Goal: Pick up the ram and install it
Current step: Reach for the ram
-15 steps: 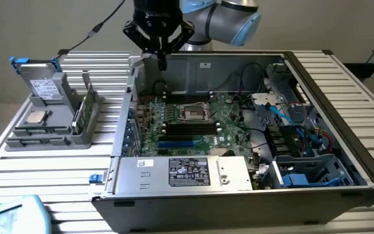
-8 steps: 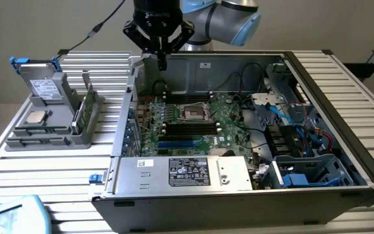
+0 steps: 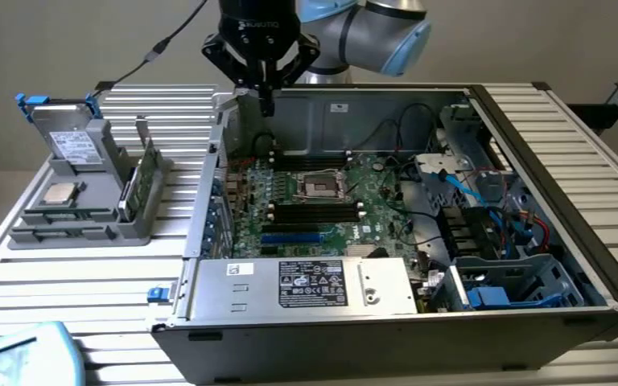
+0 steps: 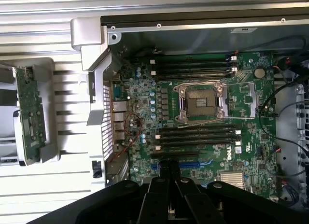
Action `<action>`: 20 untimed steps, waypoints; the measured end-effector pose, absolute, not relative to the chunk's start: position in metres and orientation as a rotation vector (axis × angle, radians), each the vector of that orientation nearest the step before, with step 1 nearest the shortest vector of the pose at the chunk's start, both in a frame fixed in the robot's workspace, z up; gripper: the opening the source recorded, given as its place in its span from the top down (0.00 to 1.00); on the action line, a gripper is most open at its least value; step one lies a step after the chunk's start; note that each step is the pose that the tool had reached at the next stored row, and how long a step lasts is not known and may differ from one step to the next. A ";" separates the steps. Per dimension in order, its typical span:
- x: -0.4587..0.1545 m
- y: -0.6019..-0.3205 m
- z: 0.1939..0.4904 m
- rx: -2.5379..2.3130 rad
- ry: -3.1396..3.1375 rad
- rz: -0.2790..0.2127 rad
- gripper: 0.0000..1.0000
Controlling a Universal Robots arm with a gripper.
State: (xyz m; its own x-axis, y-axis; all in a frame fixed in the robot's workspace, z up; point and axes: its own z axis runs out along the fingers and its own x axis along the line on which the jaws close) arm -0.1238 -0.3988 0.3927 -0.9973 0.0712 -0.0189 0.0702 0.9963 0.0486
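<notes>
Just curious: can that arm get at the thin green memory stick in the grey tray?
Probably yes. The thin green memory stick stands upright in the grey plastic tray, outside the open black computer case, with nothing above it. The gripper hangs over the case, jaws shut and empty.

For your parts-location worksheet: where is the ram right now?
The ram sits on edge in the grey holder at the exterior view's left, between the silver processor chip and the open computer case.
</notes>
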 end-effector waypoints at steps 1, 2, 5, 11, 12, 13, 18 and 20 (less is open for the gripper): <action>-0.126 -0.399 0.393 0.110 3.118 0.075 0.90; -0.128 -0.399 0.393 0.110 3.118 0.075 0.90; -0.141 -0.399 0.393 0.110 3.118 0.075 0.90; -0.169 -0.399 0.393 0.111 3.118 0.075 0.90; -0.173 -0.399 0.393 0.111 3.118 0.075 0.90; -0.178 -0.399 0.392 0.110 3.118 0.075 0.90; -0.201 -0.399 0.392 0.110 3.118 0.075 0.90; -0.210 -0.399 0.392 0.111 3.118 0.075 0.90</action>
State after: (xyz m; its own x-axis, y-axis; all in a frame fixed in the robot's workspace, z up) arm -0.2097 -0.3988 0.3916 -0.9973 0.0712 -0.0186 0.0702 0.9963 0.0487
